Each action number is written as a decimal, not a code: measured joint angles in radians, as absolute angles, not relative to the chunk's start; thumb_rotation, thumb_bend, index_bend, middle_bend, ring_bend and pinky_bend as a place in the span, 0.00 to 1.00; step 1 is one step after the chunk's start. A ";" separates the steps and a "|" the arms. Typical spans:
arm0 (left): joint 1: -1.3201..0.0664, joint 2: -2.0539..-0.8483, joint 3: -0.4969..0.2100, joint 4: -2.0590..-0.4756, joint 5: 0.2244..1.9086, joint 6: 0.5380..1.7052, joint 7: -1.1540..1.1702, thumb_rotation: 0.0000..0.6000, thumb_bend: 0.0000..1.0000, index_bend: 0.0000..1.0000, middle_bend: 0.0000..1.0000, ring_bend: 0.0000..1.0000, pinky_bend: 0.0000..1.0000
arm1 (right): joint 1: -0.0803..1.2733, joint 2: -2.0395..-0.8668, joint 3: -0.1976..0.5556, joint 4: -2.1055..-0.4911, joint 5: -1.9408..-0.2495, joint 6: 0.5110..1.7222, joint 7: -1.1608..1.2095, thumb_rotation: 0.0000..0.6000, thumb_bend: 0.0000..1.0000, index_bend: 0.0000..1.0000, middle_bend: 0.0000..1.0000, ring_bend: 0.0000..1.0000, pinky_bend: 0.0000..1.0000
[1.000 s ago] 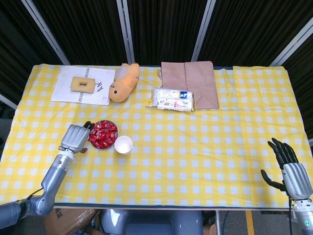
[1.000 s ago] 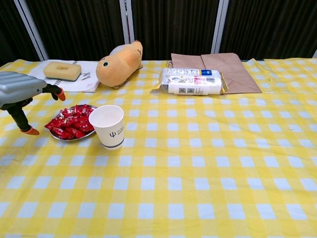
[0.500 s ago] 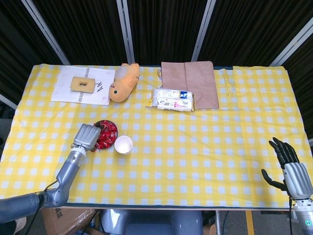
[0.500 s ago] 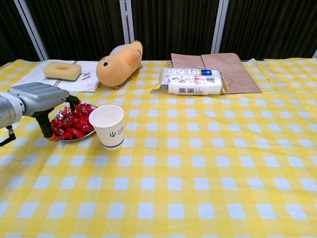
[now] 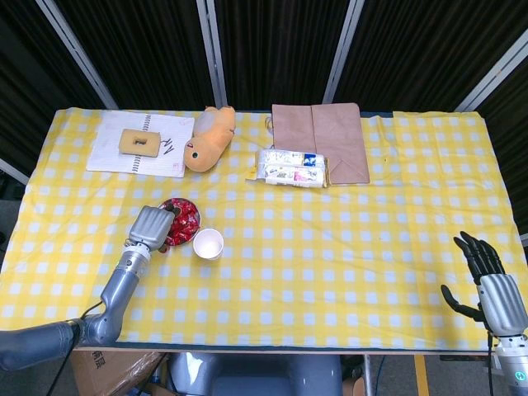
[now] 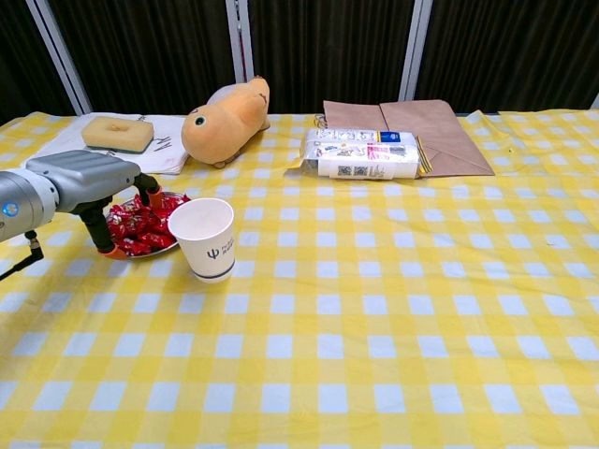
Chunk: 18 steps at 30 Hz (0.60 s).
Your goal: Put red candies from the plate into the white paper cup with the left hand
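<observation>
At the lower left of the frame sits a small round metal plate point(image 6: 167, 249) heaped with red wrapped candies point(image 6: 142, 230). Just to its right stands a white paper cup point(image 6: 206, 238), upright, mouth open; from above its inside looks white and I cannot make out anything in it. The left hand point(image 6: 89, 182), grey-shelled with dark fingers tipped in red, is over the left half of the plate, one fingertip over the candies and the thumb outside the plate's near rim; whether they pinch a candy I cannot tell. The right hand point(image 5: 485, 275) is at the lower right corner of the head view, above the right end of the table, fingers spread and holding nothing.

Along the top of the yellow-and-white checked tablecloth point(image 6: 374, 318) lie a white spiral notebook point(image 5: 140, 143) with a tan sponge block point(image 5: 139, 141) on it, an orange plush toy point(image 6: 226, 120), a flat brown paper bag point(image 6: 412, 126) and, touching its front edge, a clear-wrapped printed packet point(image 6: 362, 153).
</observation>
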State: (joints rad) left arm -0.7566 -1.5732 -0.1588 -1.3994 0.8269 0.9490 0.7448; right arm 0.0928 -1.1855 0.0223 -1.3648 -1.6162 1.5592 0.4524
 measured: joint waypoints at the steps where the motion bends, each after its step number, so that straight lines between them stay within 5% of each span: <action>1: -0.758 -1.573 -0.158 -1.399 0.824 0.949 0.744 1.00 0.17 0.28 0.25 0.88 0.87 | 0.092 -1.185 0.022 -1.365 -1.617 1.560 0.452 1.00 0.42 0.00 0.00 0.00 0.00; 18: -0.782 -1.589 -0.158 -1.380 0.780 0.941 0.703 1.00 0.17 0.29 0.26 0.88 0.87 | 0.092 -1.185 0.024 -1.365 -1.613 1.559 0.457 1.00 0.42 0.00 0.00 0.00 0.00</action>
